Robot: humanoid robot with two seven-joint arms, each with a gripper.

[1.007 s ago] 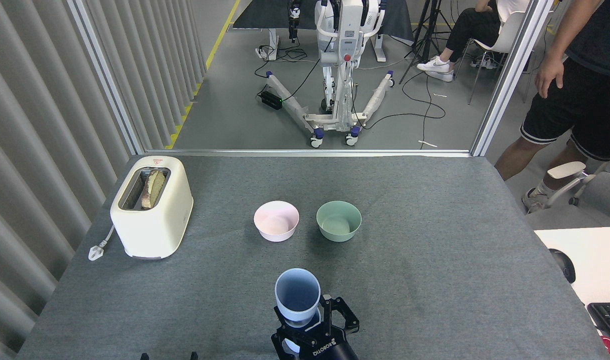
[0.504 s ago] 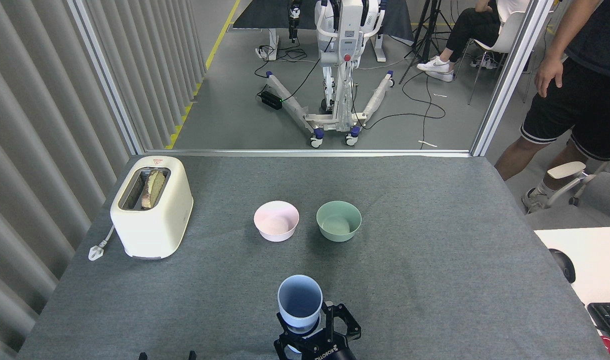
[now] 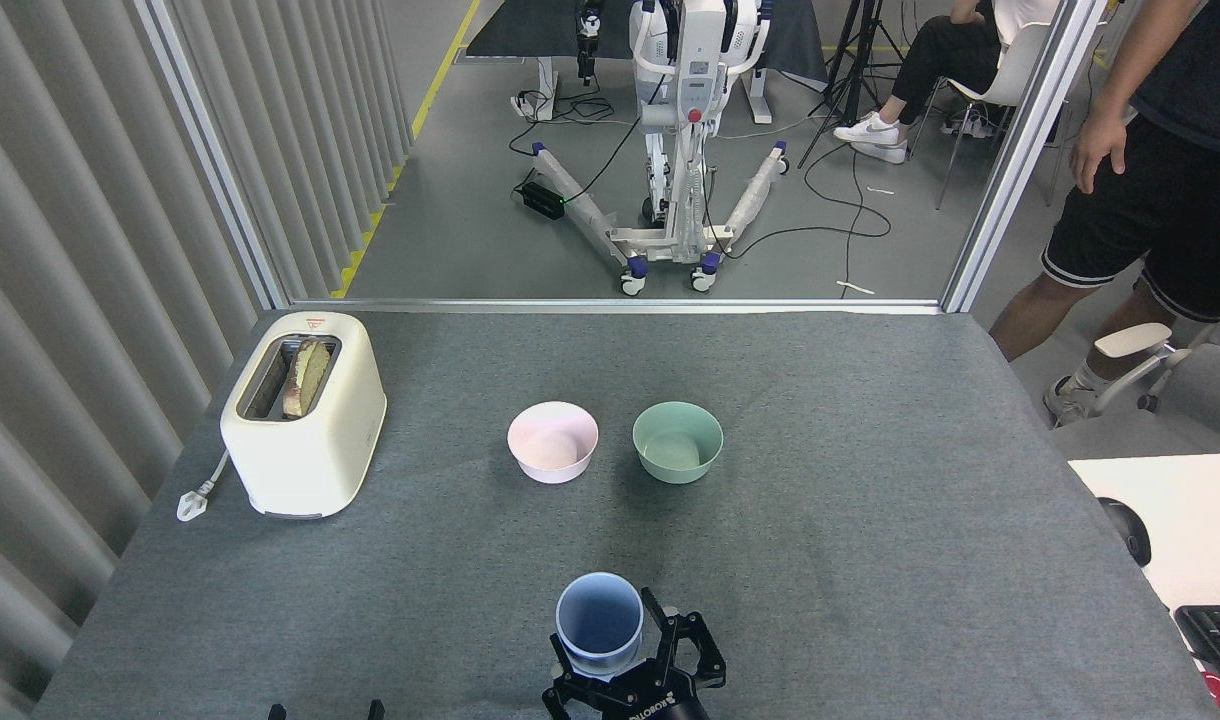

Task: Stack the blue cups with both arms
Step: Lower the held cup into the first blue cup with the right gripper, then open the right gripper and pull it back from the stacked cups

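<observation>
Gripping a pale blue cup (image 3: 599,625), the right pincer (image 3: 630,665) sits at the near edge of the grey table (image 3: 870,560), its black fingers (image 3: 688,650) wrapped round the cup's lower wall; the cup stands upright, mouth open to the ceiling. A second blue rim peeks just below the first, so the two tumblers look nested, though the lower one is mostly hidden by the fingers. White lettering on the pincer body reads "ROBOTIQ", partly cut off by the frame edge. Beyond the pincer, well apart from it, a pink bowl (image 3: 553,442) and a mint green bowl (image 3: 677,441) sit side by side, not touching. Far off to the pincer's left stands a cream toaster (image 3: 305,415) with a slice of bread (image 3: 305,377) in its slot, and a small red mark on its far top edge, too small to read. Two small dark tips (image 3: 320,711) show at the near edge left of the pincer, likely the left pincer; open or shut cannot be told. A person (image 3: 1160,170) in black shorts stands past the table's far right corner.
</observation>
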